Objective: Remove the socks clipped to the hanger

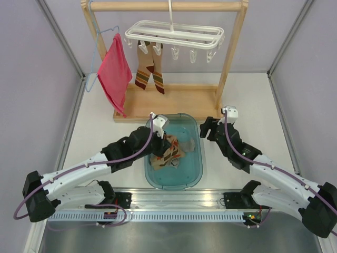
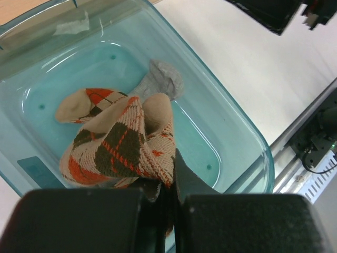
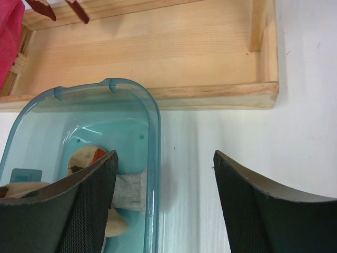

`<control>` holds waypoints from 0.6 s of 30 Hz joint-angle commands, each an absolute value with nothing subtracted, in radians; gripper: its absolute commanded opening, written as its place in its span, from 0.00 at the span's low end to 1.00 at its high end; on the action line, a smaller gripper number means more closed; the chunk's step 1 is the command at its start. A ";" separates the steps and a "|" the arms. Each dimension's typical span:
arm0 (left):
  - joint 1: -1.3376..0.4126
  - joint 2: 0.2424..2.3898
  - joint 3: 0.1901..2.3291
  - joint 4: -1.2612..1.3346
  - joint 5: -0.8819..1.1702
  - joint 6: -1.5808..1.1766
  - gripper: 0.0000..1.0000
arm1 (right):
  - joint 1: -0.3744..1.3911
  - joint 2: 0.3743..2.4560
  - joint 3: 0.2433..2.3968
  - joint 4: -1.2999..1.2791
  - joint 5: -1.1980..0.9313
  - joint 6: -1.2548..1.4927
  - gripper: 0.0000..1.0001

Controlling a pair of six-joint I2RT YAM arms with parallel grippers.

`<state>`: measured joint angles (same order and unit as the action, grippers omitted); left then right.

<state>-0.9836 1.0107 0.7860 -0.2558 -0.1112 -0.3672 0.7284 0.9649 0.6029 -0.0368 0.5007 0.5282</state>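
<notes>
The white frame hanger hangs by its hook from the wooden rack's top bar. Two argyle socks are clipped at its left end; the other clips are bare. My left gripper is over the teal tub, shut on an argyle sock that droops into it. A grey sock and more argyle fabric lie on the tub floor. My right gripper is open and empty, just right of the tub's far right corner.
A red-pink cloth hangs on a thin blue wire hanger at the rack's left. The wooden rack base lies behind the tub. Grey walls close in the left and right sides.
</notes>
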 commanded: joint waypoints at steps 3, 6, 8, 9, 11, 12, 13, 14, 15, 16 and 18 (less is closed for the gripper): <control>-0.986 1.049 0.764 -0.176 -0.178 -0.420 0.08 | 0.716 0.931 0.572 -0.008 0.511 0.561 0.77; -0.986 1.057 0.762 -0.187 -0.251 -0.452 0.51 | 0.713 0.940 0.569 -0.008 0.506 0.564 0.77; -0.986 1.051 0.765 -0.218 -0.297 -0.488 1.00 | 0.712 0.948 0.565 -0.008 0.505 0.566 0.77; -0.986 1.049 0.773 -0.225 -0.325 -0.491 1.00 | 0.712 0.950 0.563 -0.009 0.503 0.568 0.77; -0.986 1.043 0.785 -0.248 -0.347 -0.497 1.00 | 0.712 0.954 0.561 -0.008 0.505 0.566 0.77; -0.986 1.040 0.790 -0.253 -0.357 -0.494 1.00 | 0.712 0.956 0.557 0.017 0.505 0.566 0.77; -0.986 1.031 0.792 -0.261 -0.363 -0.491 1.00 | 0.710 0.959 0.555 0.020 0.503 0.568 0.77; -0.986 1.026 0.795 -0.265 -0.370 -0.491 1.00 | 0.710 0.960 0.554 0.021 0.502 0.568 0.77; -0.986 1.019 0.799 -0.271 -0.389 -0.491 1.00 | 0.710 0.962 0.552 0.023 0.500 0.569 0.77; -0.986 1.011 0.799 -0.275 -0.403 -0.491 1.00 | 0.709 0.962 0.552 0.025 0.497 0.569 0.77; -0.986 0.977 0.795 -0.290 -0.472 -0.500 1.00 | 0.707 0.965 0.551 0.028 0.495 0.568 0.78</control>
<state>-0.9840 1.0340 0.7620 -0.2687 -0.3557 -0.4603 0.7139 0.9607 0.5606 -0.0162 0.4965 0.5545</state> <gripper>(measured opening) 0.995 0.775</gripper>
